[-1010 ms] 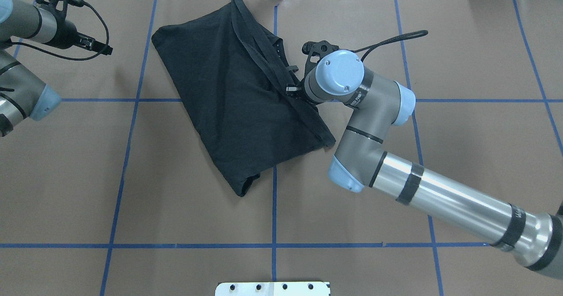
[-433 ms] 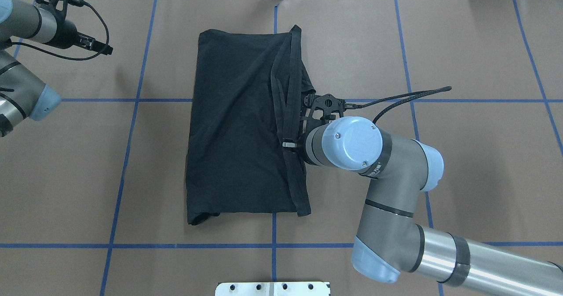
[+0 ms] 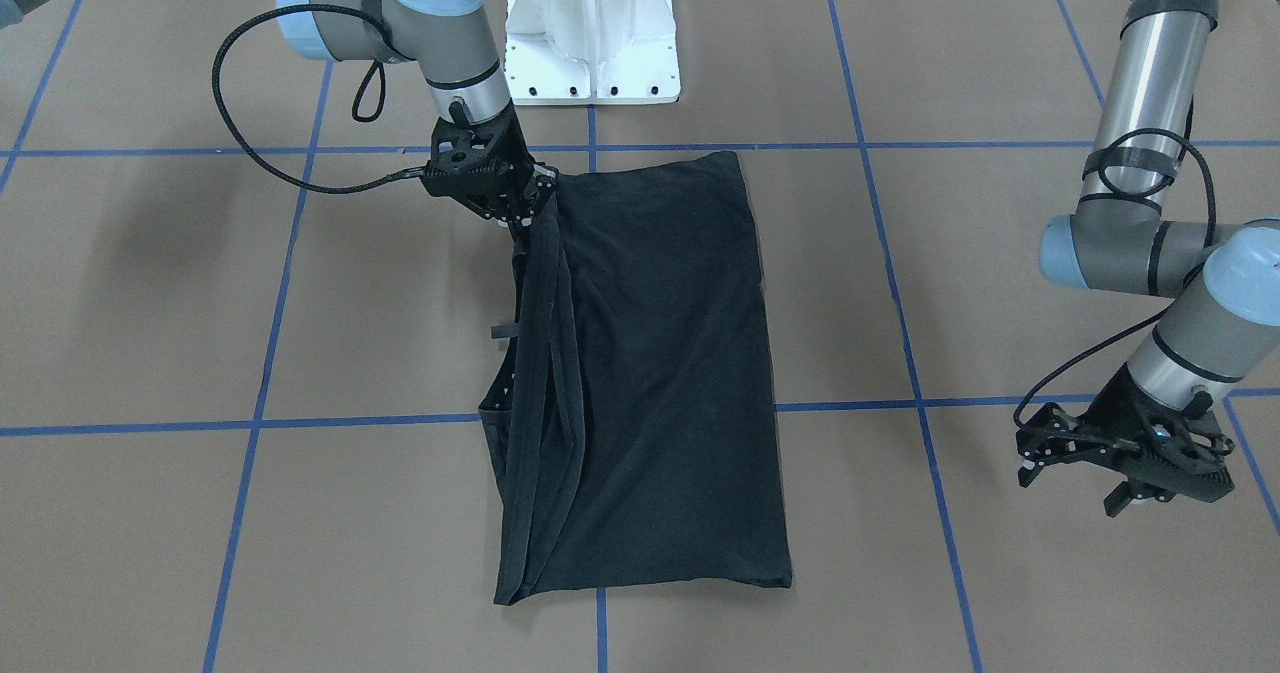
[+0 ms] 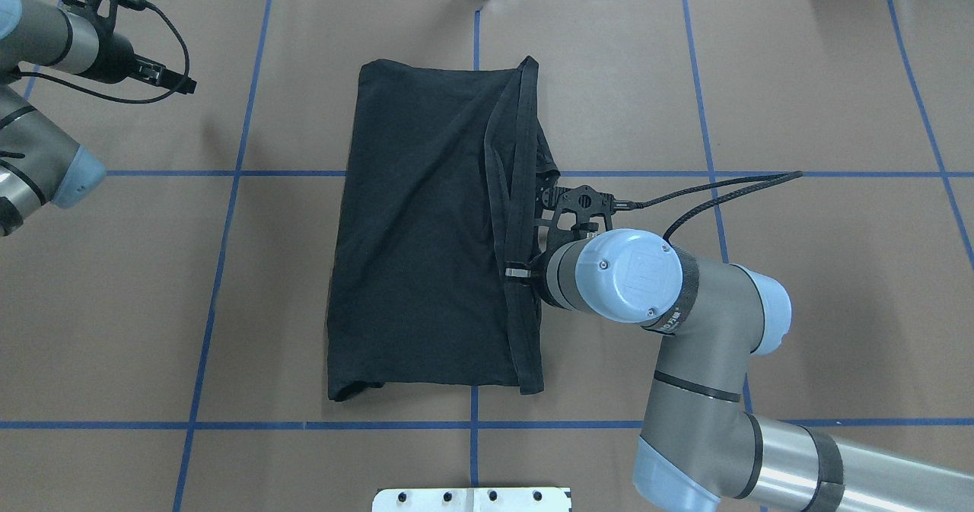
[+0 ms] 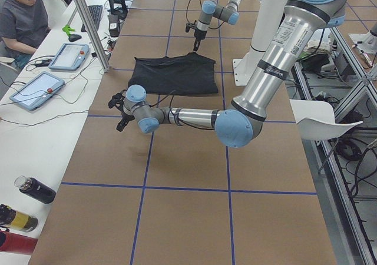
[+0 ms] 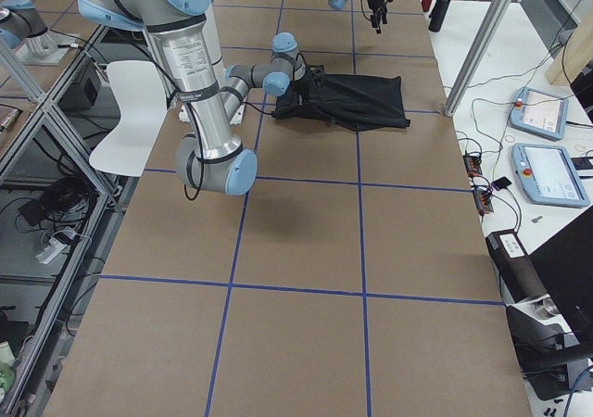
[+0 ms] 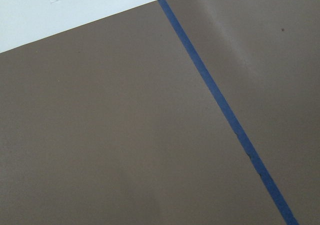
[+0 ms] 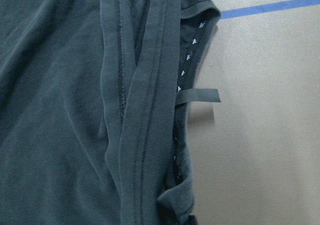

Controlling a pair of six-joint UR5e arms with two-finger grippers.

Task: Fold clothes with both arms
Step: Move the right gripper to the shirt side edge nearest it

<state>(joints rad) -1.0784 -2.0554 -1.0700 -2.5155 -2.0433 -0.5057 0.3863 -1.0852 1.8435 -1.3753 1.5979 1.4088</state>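
The black T-shirt (image 4: 418, 230) lies folded into a long rectangle at the table's middle, its hem bands bunched along its right edge. It also shows in the front view (image 3: 660, 373) and fills the right wrist view (image 8: 60, 110); no graphic shows. My right gripper (image 4: 525, 275) is shut on the hem band at that edge, seen pinching it near the base in the front view (image 3: 528, 218). My left gripper (image 3: 1125, 493) hangs open and empty over bare table, far from the shirt. The left wrist view shows only table.
The white pedestal base (image 3: 592, 43) stands just behind the shirt's near end. Blue tape lines (image 4: 473, 421) grid the brown table. My right arm's cable (image 4: 723, 189) loops over the table. An operator (image 5: 23, 17), tablets and bottles (image 5: 32, 188) sit past the far edge.
My right gripper has pulled the hem toward the base. The shirt swung from tilted to square with the grid. The left arm has not moved.
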